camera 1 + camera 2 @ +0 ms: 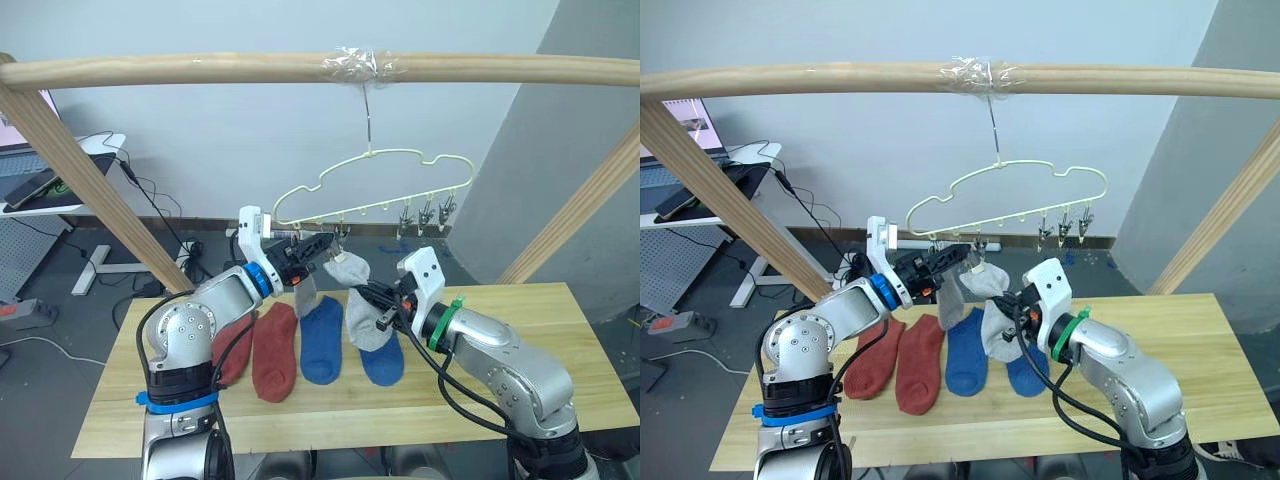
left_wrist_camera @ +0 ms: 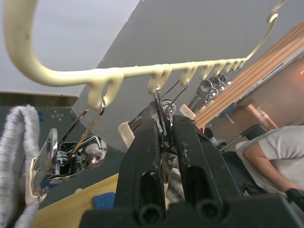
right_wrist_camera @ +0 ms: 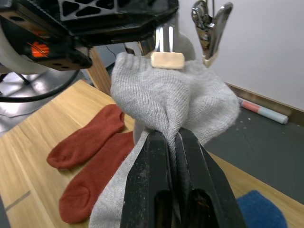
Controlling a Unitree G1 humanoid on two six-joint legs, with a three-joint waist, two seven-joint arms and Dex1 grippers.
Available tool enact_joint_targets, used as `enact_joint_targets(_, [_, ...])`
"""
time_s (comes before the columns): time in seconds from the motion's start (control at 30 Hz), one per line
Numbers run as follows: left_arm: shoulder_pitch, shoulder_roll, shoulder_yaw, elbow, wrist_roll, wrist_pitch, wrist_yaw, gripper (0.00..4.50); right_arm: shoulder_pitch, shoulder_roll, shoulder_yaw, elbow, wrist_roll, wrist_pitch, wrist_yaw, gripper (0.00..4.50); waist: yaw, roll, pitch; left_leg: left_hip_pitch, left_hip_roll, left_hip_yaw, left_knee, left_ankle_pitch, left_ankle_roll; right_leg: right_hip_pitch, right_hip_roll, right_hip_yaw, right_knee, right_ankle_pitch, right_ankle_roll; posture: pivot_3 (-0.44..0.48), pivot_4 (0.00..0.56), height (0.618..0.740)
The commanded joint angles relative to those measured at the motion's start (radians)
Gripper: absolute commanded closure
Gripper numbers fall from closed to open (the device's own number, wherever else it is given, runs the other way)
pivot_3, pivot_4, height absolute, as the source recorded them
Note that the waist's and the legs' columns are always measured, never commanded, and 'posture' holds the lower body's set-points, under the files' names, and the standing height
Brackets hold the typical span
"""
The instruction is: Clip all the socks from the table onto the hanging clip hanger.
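Observation:
The pale yellow-green clip hanger (image 1: 372, 172) hangs by its hook from the wooden pole. My left gripper (image 1: 328, 242) is raised to its clip row and is shut on a metal clip (image 2: 164, 111). A light grey sock (image 3: 166, 95) has its top edge at that clip. Lower down, my right gripper (image 3: 172, 138) is shut on this sock's bunched fabric. Another grey sock (image 1: 305, 292) hangs from the neighbouring clip (image 2: 71, 159). Two rust-red socks (image 1: 275, 352) and two blue socks (image 1: 322, 340) lie flat on the table (image 1: 560, 330).
The thick wooden pole (image 1: 200, 68) runs across the top, and slanted wooden posts (image 1: 90, 190) stand at both sides. Three free clips (image 1: 425, 213) hang at the hanger's right end. A desk with cables (image 1: 60, 175) stands far left. A person (image 2: 270, 156) is seen at the right of the left wrist view.

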Motion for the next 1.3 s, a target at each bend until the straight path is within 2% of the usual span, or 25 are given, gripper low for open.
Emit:
enact_joint_targets(0.03, [-0.012,0.010,0.003,-0.015,-0.014,-0.008,-0.009,4.42,-0.017,0.028,0.022,-0.026,0.011,-0.032,-0.012,4.46,0.000,0.000,0.000,0.000,0.000,0.000,0.000,0.000,0.000,0.000,0.000,0.000,0.000,0.000,0.000,-0.058,0.152,0.740])
enact_joint_targets(0.3, [-0.016,0.011,0.000,-0.015,-0.015,-0.004,-0.002,4.42,-0.060,0.068,0.052,0.052,-0.023,-0.083,-0.036,4.46,0.001,0.000,0.000,0.000,0.000,0.000,0.000,0.000,0.000,0.000,0.000,0.000,0.000,0.000,0.000,-0.050,0.154,0.740])
enact_joint_targets(0.6, [-0.023,0.015,0.013,-0.018,-0.010,-0.032,-0.005,4.42,-0.056,0.036,0.087,0.101,-0.069,-0.130,-0.018,4.46,0.000,0.000,0.002,0.000,0.000,0.000,-0.001,0.000,0.000,0.000,0.000,0.000,-0.001,0.000,0.000,-0.048,0.156,0.740])
enact_joint_targets(0.77, [-0.011,0.017,0.010,-0.030,-0.019,-0.031,-0.009,2.77,-0.058,0.038,0.086,0.104,-0.073,-0.138,-0.015,4.50,0.000,0.000,0.002,0.000,0.000,0.000,-0.001,0.000,0.000,0.000,0.000,0.000,-0.001,0.000,0.000,-0.048,0.156,0.740])
enact_joint_targets(1.1, [0.011,0.046,0.013,-0.057,-0.016,-0.026,-0.010,0.07,-0.079,0.051,0.092,0.135,-0.080,-0.163,-0.006,4.50,-0.001,0.001,0.002,0.000,0.000,0.000,-0.001,0.000,0.000,0.000,0.000,0.000,-0.001,0.000,0.000,-0.040,0.142,0.740])
enact_joint_targets(1.27, [0.046,0.087,0.036,-0.106,-0.055,0.000,-0.006,0.02,-0.093,0.064,0.101,0.177,-0.084,-0.188,-0.001,4.50,0.000,0.001,0.002,0.000,0.000,0.000,-0.001,0.000,0.000,0.000,0.000,0.000,-0.002,0.000,0.000,-0.027,0.136,0.740])
enact_joint_targets(1.3, [0.059,0.109,0.039,-0.130,-0.064,0.013,-0.015,0.00,-0.097,0.072,0.099,0.190,-0.079,-0.192,0.001,4.23,-0.001,0.001,0.002,0.000,0.000,0.000,-0.002,0.000,0.000,0.000,0.000,0.000,-0.002,0.000,0.000,-0.027,0.136,0.740])
